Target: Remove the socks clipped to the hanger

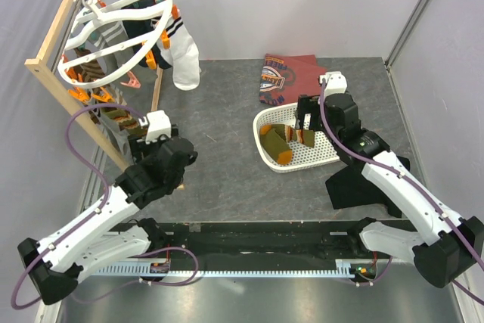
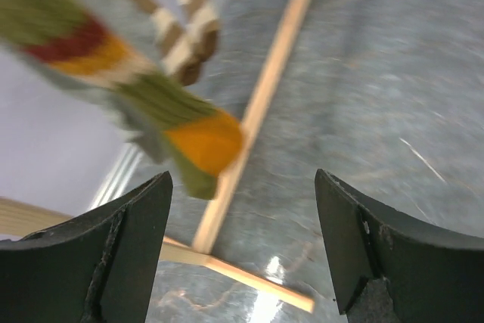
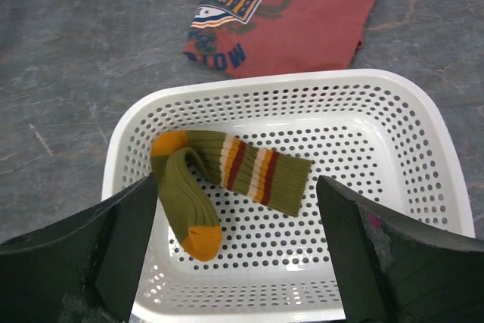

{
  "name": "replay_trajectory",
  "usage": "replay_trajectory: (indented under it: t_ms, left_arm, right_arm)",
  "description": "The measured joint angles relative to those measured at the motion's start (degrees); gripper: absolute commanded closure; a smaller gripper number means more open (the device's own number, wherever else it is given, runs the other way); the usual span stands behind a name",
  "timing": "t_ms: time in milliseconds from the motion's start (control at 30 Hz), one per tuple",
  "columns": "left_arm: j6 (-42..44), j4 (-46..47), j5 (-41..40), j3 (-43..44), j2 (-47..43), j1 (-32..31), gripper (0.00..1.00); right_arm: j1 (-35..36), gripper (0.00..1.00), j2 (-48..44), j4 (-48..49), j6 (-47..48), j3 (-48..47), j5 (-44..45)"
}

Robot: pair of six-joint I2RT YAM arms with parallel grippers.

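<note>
The round white hanger (image 1: 113, 32) with orange clips hangs from the wooden rack at the far left. Socks hang from it: a white one with black bands, dark striped ones, and an olive one low down (image 1: 121, 119). My left gripper (image 1: 144, 132) is open and empty just below the hanging olive sock with the orange toe (image 2: 189, 134). My right gripper (image 1: 305, 130) is open and empty above the white mesh basket (image 3: 446, 187), where one olive striped sock (image 3: 219, 175) lies folded.
A wooden rack frame (image 1: 64, 73) stands at the left; its foot bars (image 2: 257, 111) cross the grey floor under my left gripper. A folded maroon printed shirt (image 1: 286, 75) lies behind the basket. A black cloth (image 1: 355, 183) lies at the right.
</note>
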State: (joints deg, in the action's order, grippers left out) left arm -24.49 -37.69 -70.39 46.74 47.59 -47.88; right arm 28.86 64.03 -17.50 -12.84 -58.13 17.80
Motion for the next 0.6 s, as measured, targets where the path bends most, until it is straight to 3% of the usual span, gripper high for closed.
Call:
replay_trajectory:
  t_ms: [133, 300, 400, 433, 467, 600]
  left_arm:
    - [2.8, 1.6, 0.3, 0.1, -0.3, 6.6, 0.18]
    - [10.1, 10.0, 3.6, -0.8, 0.3, 12.4, 0.34]
    - [13.2, 14.3, 6.4, -0.8, 2.0, 16.0, 0.71]
    - [14.2, 15.2, 7.0, -0.8, 2.6, 16.8, 0.89]
    - [15.4, 16.0, 7.9, -0.8, 3.1, 17.4, 0.98]
    - [16.8, 16.9, 13.0, -0.7, 2.9, 17.6, 0.98]
  right_arm:
    - [0.0, 0.07, -0.5, 0.3, 0.5, 0.0, -3.0]
    - [0.0, 0.07, -0.5, 0.9, 0.9, 0.0, -6.5]
    - [0.0, 0.10, -0.5, 1.3, 0.8, 0.0, -8.3]
    - [0.0, 0.11, -0.5, 1.4, 0.8, 0.0, -9.0]
    - [0.0, 0.11, -0.5, 1.6, 0.7, 0.0, -10.0]
    - [0.0, 0.16, -0.5, 1.6, 0.3, -0.5, -12.7]
